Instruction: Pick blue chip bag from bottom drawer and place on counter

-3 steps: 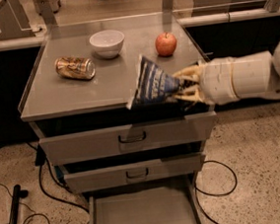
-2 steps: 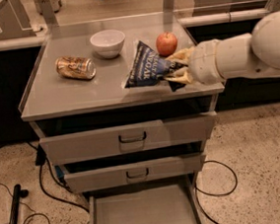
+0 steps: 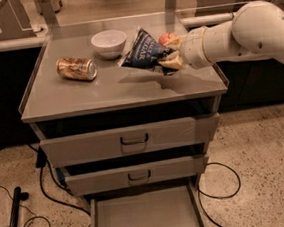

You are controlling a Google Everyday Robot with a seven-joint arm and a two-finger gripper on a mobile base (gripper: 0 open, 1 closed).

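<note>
Gripping the blue chip bag (image 3: pixel 140 49), fingers (image 3: pixel 170 53) have moved farther over the counter (image 3: pixel 129 89).

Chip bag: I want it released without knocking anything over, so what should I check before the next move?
1. Gripper, over the right side of the counter, shut on bag: ok.
2. Bag out of drawer: ok.
3. Bag above counter: ok.
4. Bag resting on counter: not ok, appears held above its shadow.
5. Bag clear of bowl: cannot tell, corner looks close.
6. Can apart from bag: ok.
</note>
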